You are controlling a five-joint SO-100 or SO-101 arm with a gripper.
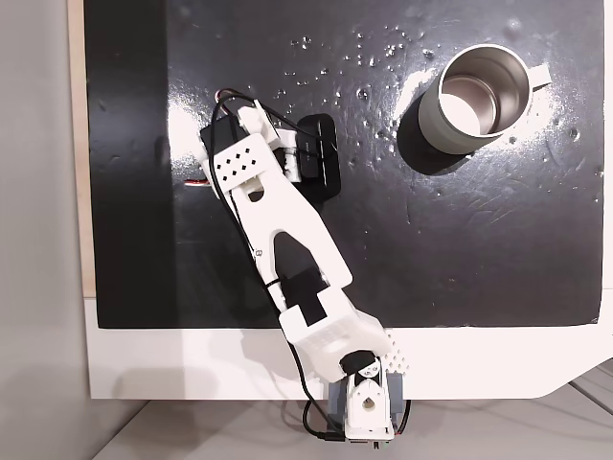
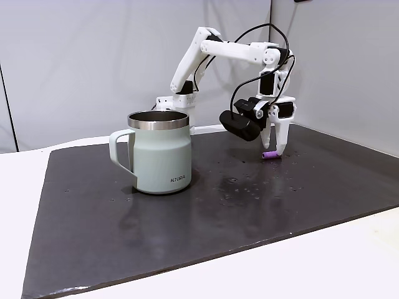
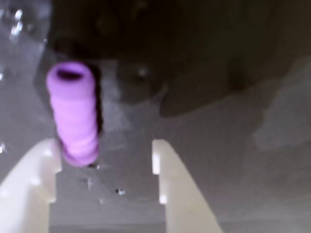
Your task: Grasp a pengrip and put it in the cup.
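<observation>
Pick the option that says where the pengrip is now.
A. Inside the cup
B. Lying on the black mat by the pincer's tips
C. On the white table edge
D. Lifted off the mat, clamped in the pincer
B: the pengrip lies on the mat at the tips of the open pincer, far from the cup.

**Layout of mat, cup and pengrip**

In a fixed view the cup (image 2: pixel 159 152) stands upright on the mat (image 2: pixel 206 212), left of the gripper (image 2: pixel 278 148) and well apart from it. The pengrip (image 2: pixel 269 155) lies on the mat just beside the fingertips. In the wrist view the pengrip (image 3: pixel 74 114) lies lengthwise, its near end touching the left finger (image 3: pixel 29 179); the jaws stand apart.
</observation>
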